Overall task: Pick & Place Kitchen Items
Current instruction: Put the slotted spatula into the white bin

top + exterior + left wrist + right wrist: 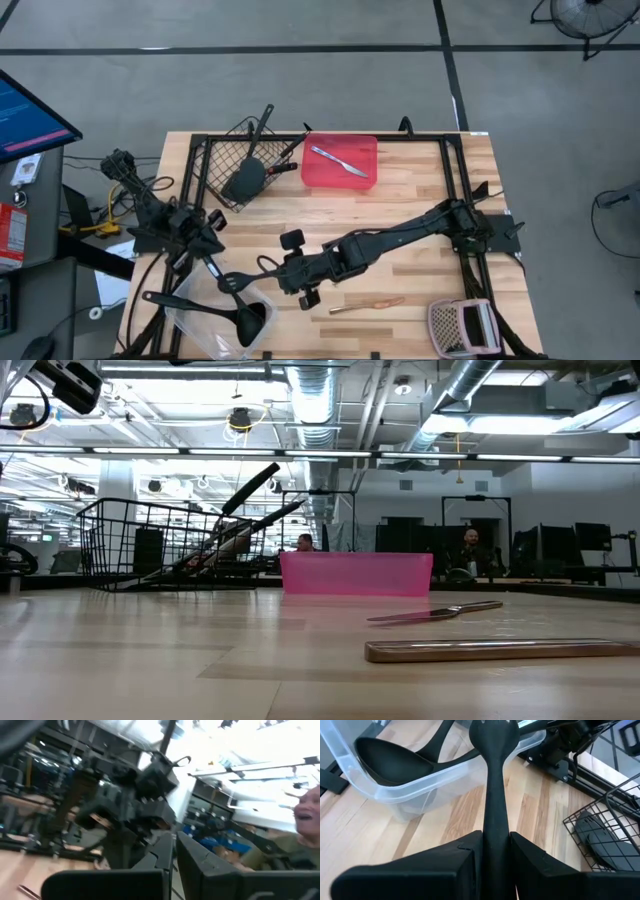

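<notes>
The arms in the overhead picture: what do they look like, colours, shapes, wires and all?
Both are dark, nearly black, built of slim jointed segments with blocky housings. The right arm is long and bony-looking; its right gripper ends in flat, wedge-shaped jaws. Black cables loop loosely around the left arm. No markings are readable.

Right arm stretched diagonally across desk, dark two-finger right claw (pixel 496 851) clamped, fingers (pixel 462 860) pinching. Left arm folded at left edge, left claw (pixel 173 855) fingers together.
</notes>
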Controlling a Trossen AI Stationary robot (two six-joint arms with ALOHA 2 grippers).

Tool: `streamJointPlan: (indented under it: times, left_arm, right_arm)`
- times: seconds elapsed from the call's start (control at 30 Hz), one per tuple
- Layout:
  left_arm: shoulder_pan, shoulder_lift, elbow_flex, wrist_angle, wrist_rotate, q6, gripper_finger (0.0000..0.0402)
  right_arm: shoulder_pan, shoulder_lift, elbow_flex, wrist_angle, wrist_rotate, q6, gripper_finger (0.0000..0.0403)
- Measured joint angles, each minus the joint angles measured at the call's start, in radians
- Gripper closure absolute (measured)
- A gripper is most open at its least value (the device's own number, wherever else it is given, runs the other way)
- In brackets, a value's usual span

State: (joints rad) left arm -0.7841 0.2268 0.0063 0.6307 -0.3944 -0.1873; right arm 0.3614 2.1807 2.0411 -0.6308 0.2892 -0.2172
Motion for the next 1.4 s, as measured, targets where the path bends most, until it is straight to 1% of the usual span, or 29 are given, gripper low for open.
streamJointPlan:
  times: [0.2,0.3,0.37,0.53,1.0,1.2,1.4]
  left_arm:
    - [0.000,0.000,0.000,0.011,-0.086,0.081,0.0394]
    - [0.000,0.000,0.000,0.068,-0.171,0.080,0.0394]
    - [0.000,0.000,0.000,0.120,-0.194,0.079,0.0394]
    - [0.000,0.000,0.000,0.205,-0.197,0.079,0.0394]
    - [0.000,0.000,0.000,0.310,-0.173,0.056,0.0394]
    - [0.000,0.000,0.000,0.346,-0.173,-0.048,0.0394]
    - [0.000,0.000,0.000,0.367,-0.179,-0.054,0.0394]
  right_arm:
    - [0.000,0.000,0.000,0.007,-0.003,0.001,0.0332]
    - [0.000,0.000,0.000,0.007,-0.004,0.001,0.0332]
    - [0.000,0.000,0.000,0.007,-0.004,0.001,0.0332]
    - [0.000,0.000,0.000,0.010,-0.004,0.001,0.0332]
    - [-0.003,0.000,0.000,-0.001,-0.005,0.001,0.0332]
    - [-0.004,0.000,0.000,0.000,-0.027,0.002,0.0332]
    - [-0.004,0.000,0.000,0.001,-0.030,0.006,0.0332]
